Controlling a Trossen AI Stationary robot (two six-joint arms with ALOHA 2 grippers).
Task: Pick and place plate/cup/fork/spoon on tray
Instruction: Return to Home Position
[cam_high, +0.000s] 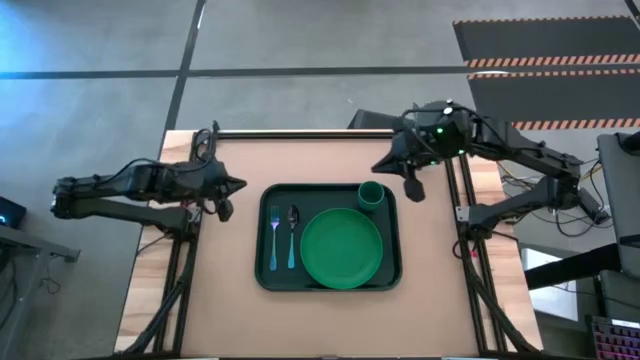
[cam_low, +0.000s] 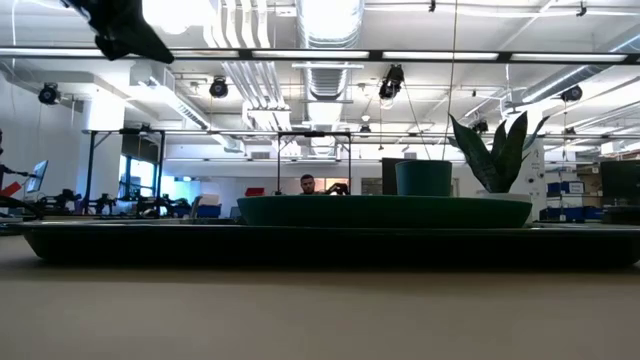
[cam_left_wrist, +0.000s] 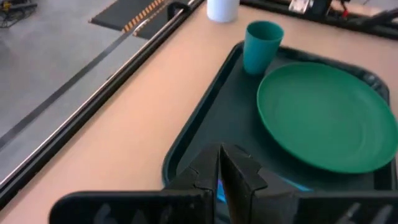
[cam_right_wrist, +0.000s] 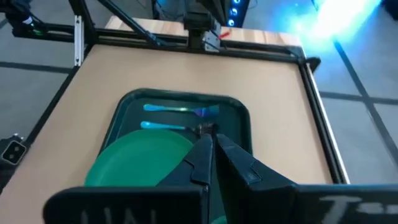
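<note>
The dark green tray (cam_high: 268, 278) lies in the middle of the table. On it rest the bright green plate (cam_high: 341, 247), the small green cup (cam_high: 371, 195) upright at the far right corner, and the fork (cam_high: 274, 238) and spoon (cam_high: 292, 232) side by side at the left, blue handles toward the near edge. My left gripper (cam_high: 238, 186) is shut and empty, raised beyond the tray's left rim. My right gripper (cam_high: 380, 165) is shut and empty, raised past the tray's far right corner. In the low view the cup (cam_low: 423, 178) stands above the plate (cam_low: 385, 211).
A white pot with a spiky green plant (cam_low: 497, 160) stands past the tray's right end. Black rails (cam_high: 176, 290) run along the table's left and right sides. Bare tabletop surrounds the tray. A person (cam_low: 308, 185) shows far off in the room.
</note>
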